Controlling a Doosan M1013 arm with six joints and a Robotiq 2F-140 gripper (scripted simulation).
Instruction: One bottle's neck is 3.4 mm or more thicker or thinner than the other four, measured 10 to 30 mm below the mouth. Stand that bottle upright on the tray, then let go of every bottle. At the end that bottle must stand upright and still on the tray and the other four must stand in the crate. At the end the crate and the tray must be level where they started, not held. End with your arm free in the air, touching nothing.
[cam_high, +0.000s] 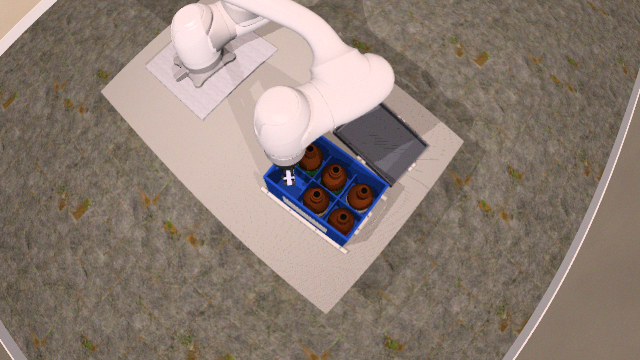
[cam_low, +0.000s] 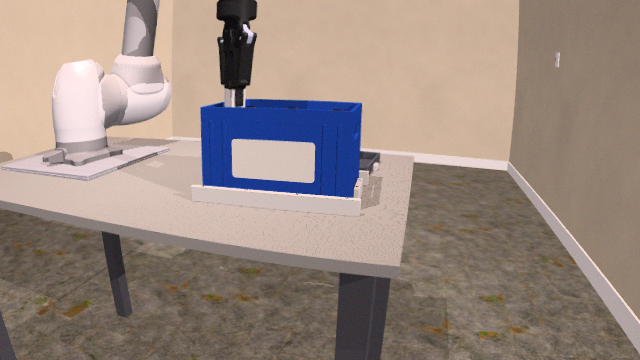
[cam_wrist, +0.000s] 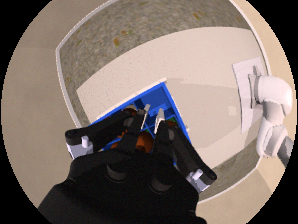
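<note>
The blue crate (cam_high: 274, 189) (cam_low: 280, 124) (cam_wrist: 159, 93) stands level on the table. Several brown bottles stand in it: one bottle (cam_high: 310, 159) in the back left corner, one bottle (cam_high: 334, 179) in the back middle, one bottle (cam_high: 360, 198) at the right, one bottle (cam_high: 315, 201) in the front middle and one bottle (cam_high: 341, 221) at the front right. Neck differences cannot be told. My gripper (cam_high: 288, 178) (cam_low: 235, 98) (cam_wrist: 153, 112) points down over the bottle-free corner compartment. Its fingers are slightly apart with nothing seen between them. The dark tray (cam_high: 382, 142) (cam_low: 369, 160) holds no bottle.
White strips (cam_high: 302, 220) (cam_low: 275, 199) edge the crate's front and right side. Short white blocks sit around the tray. The arm's base stands on a pale plate (cam_high: 202, 107) (cam_low: 85, 172) at the far left. The forearm hangs over the tray's left corner.
</note>
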